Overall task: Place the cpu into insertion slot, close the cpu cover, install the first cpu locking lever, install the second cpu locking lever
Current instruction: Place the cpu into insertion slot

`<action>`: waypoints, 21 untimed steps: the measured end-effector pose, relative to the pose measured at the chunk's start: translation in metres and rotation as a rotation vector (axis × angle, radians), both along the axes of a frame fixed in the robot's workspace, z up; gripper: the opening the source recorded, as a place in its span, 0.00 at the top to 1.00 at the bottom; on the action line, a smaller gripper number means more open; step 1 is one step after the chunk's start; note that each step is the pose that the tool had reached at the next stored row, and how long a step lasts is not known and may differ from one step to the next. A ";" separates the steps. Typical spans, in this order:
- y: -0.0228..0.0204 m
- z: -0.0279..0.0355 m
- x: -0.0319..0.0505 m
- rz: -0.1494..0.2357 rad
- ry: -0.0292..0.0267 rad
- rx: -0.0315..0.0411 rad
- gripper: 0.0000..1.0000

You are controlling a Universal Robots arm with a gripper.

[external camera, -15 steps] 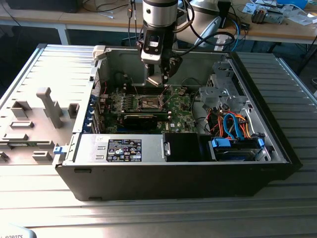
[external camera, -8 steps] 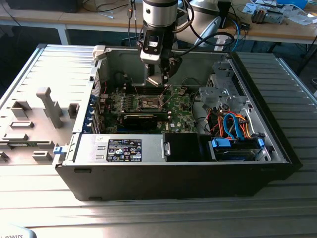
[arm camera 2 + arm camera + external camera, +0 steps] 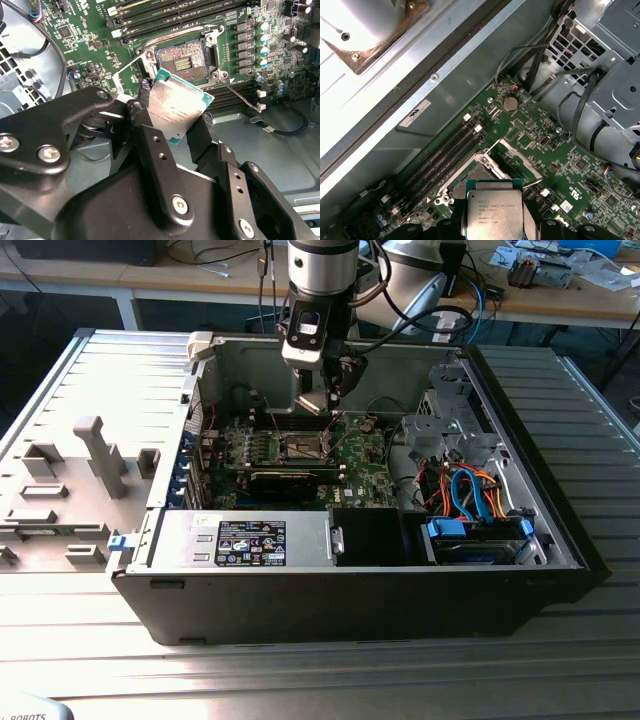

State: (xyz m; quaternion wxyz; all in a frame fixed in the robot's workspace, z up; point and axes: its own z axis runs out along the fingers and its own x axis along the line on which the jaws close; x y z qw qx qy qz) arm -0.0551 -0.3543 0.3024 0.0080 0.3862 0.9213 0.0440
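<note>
Just above the small square insertion slot (image 3: 182,60) with its dark centre, the flat silver-grey, teal-edged cpu (image 3: 175,112) hangs tilted, clamped by opposite edges in the black metal gripper (image 3: 171,119). Beside the slot, the thin silvery cpu cover (image 3: 521,156) stands hinged open; long black memory slots (image 3: 165,15) run nearby.

It looks like a robotics lab or electronics workshop: an open computer case (image 3: 350,590) sits on a ribbed metal table (image 3: 560,670), grey jigs (image 3: 100,455) stand beside it, and wooden benches (image 3: 90,278) behind carry loose cables (image 3: 215,254) and parts (image 3: 540,270)
</note>
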 end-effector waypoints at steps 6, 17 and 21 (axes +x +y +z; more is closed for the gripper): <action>0.0000 -0.0002 0.0000 -0.014 0.0000 -0.0001 0.46; 0.0000 -0.0007 0.0000 -0.036 0.0000 0.0000 0.46; 0.0000 -0.0008 0.0000 -0.045 0.0000 0.0000 0.46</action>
